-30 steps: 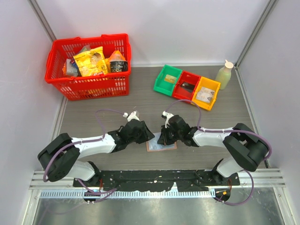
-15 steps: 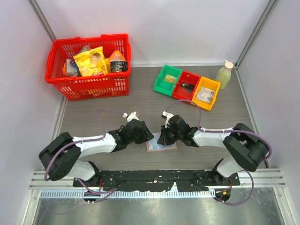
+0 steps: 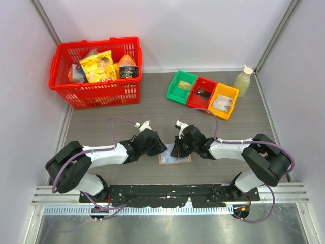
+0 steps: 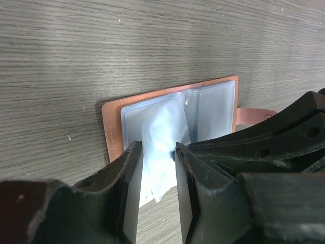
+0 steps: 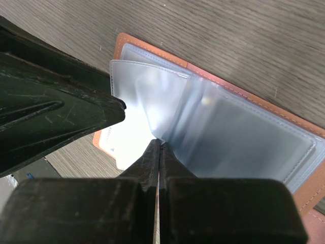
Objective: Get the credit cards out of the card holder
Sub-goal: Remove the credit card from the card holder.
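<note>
**At the counter's near edge: card holder open, both sets of jaws on its sleeves**

Midway along the near edge of the counter (image 3: 152, 109), between the two arms: card holder (image 3: 177, 159), spread open and lying flat. Pinkish-tan rim framing pale blue plastic sleeves (image 4: 213, 104), snap tab (image 4: 254, 113) sticking out past one short side. Through one sleeve close to the right jaws, a pale white face, seemingly one of the credit cards (image 5: 127, 147).

Left jaws part-way spread, one lifted sleeve leaf bent up into the gap and touching both fingers (image 4: 127, 188). Gripped or merely straddled, cannot tell. Right jaws pressed together, tips down at the fold between the leaves. Leaf caught between them or not, cannot tell. Both sets low over the holder, tips just beside each other.

Toward the far-left corner, a red basket (image 3: 96, 94) holding snack packets (image 3: 96, 66). Near the far edge, right of centre, a green bin (image 3: 181, 86), red bin (image 3: 202, 92) and yellow bin (image 3: 223, 100), touching in a slanted row. By the far-right corner, a pale green bottle (image 3: 242, 81), upright, just beside the yellow bin.
</note>
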